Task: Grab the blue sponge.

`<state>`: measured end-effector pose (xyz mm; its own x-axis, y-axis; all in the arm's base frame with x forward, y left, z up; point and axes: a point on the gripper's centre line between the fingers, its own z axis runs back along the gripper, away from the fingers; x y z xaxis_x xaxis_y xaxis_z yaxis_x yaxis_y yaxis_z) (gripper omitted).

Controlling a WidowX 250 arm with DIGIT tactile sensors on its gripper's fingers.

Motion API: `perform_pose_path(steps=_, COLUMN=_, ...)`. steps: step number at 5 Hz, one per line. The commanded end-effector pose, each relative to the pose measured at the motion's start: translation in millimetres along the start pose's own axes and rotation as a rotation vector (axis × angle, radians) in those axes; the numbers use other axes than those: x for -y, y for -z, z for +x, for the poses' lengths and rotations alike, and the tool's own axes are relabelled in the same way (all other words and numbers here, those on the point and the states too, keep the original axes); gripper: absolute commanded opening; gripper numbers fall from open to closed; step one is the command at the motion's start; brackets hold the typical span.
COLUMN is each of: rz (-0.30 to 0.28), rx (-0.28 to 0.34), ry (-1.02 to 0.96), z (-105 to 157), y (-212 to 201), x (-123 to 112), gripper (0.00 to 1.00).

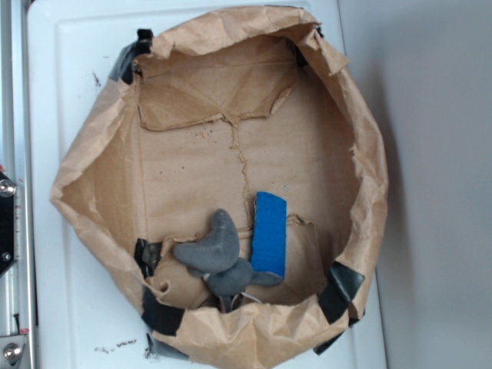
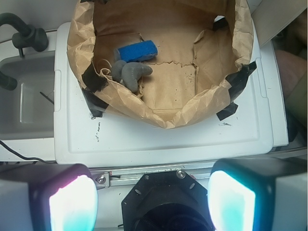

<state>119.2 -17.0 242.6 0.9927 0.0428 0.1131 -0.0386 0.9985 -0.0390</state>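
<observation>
Nearest the wrist lens, two glowing finger pads (image 2: 72, 202) of the gripper (image 2: 153, 199), spread wide with nothing between them, hanging high and well apart from the work below.

Blue sponge (image 1: 270, 233) flat on the floor of the brown paper bag (image 1: 361, 138), toward the bottom edge in the exterior view. Long axis near-vertical in that view, top end tipped slightly left; in the wrist view, running left–right across the frame with a slight tilt. Closing across the short width probably the easier pinch.

Just beside it, touching or nearly so along one long side, a grey soft toy (image 1: 217, 250) — likely trouble: a descent drifting that way could pinch plush instead of sponge, or snag both together. Torn paper flaps (image 1: 304, 246) on the other long side, raised enough perhaps to catch a fingertip. Crumpled bag walls standing up around everything, held by black tape (image 1: 338, 288) on the white surface (image 1: 84, 92); a low approach could clip the rim and drag the bag.
</observation>
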Motion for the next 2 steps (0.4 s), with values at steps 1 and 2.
perform_pose_path(steps=1, rz=0.0, rx=0.0, ry=0.0, z=0, y=0, x=0, gripper=1.0)
perform_pose_path(steps=2, rz=-0.038, rx=0.008, ry=-0.155, z=31, y=-4, x=9, gripper=1.0)
